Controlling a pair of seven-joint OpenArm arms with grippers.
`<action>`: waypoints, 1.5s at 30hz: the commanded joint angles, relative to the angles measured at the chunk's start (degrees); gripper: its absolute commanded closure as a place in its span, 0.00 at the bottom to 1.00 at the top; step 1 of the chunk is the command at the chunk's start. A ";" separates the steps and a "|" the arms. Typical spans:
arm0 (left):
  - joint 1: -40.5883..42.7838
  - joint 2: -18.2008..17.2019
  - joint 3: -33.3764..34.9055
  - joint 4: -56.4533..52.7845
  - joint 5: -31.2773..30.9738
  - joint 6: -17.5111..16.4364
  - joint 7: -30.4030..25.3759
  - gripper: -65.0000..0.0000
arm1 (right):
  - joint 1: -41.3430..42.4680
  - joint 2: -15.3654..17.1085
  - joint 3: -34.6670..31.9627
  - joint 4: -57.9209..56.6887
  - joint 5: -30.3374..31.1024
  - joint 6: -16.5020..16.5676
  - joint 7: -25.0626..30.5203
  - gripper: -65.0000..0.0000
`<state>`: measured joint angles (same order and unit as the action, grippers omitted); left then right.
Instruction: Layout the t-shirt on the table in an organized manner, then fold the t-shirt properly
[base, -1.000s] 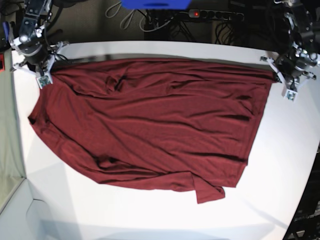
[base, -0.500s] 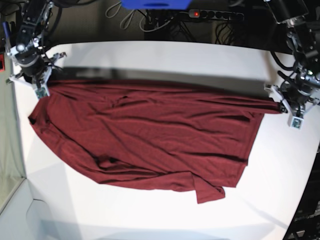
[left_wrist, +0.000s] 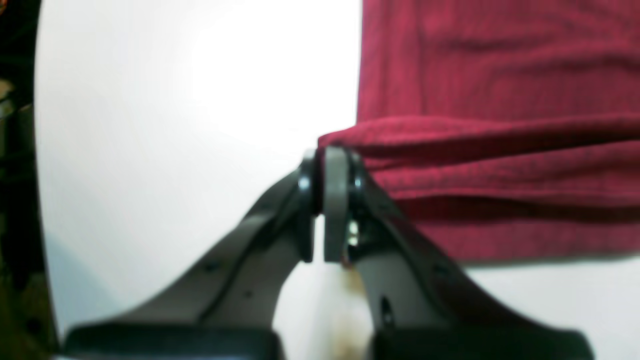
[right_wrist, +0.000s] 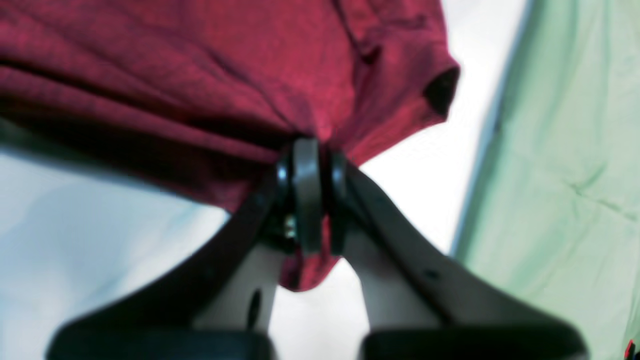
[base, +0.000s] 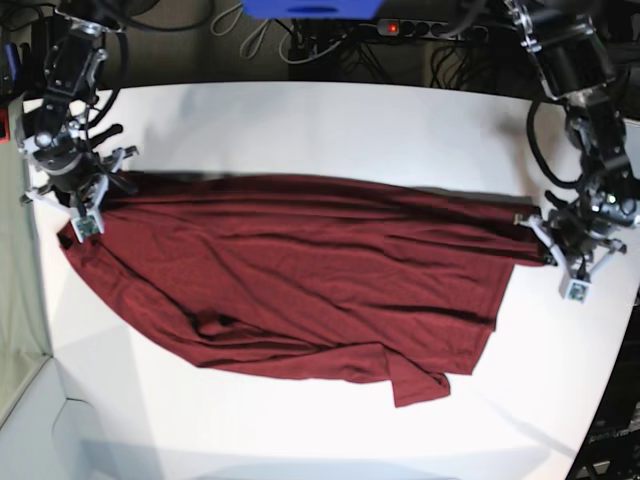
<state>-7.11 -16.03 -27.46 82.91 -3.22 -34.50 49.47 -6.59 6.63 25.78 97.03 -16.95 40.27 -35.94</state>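
Both my grippers pinch the t-shirt: left gripper on its right corner, right gripper on its left corner, fabric spread wrinkled across the table.

The maroon t-shirt lies spread across my white table, wrinkled, its upper edge stretched taut in a line from the left side to the right. Its lower part rests flat, with long diagonal creases and a folded flap jutting out at the bottom right. A short sleeve shows at the left end.
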 joint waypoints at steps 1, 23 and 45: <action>-1.63 -0.89 0.25 -0.23 -0.25 0.35 -0.81 0.99 | 0.83 0.71 -0.33 0.86 0.38 -0.27 1.09 1.00; -4.62 -3.26 0.25 -6.12 -0.25 0.35 -0.46 0.47 | 1.27 5.01 -1.30 -4.07 0.29 -0.27 1.00 0.78; -18.07 -1.59 0.17 -12.10 -0.34 1.05 -3.19 0.17 | 7.60 3.52 -1.47 0.86 0.29 -0.27 0.91 0.51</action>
<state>-23.66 -17.21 -27.40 69.78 -2.59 -33.34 47.64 0.03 9.37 24.21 96.71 -16.93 40.47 -36.16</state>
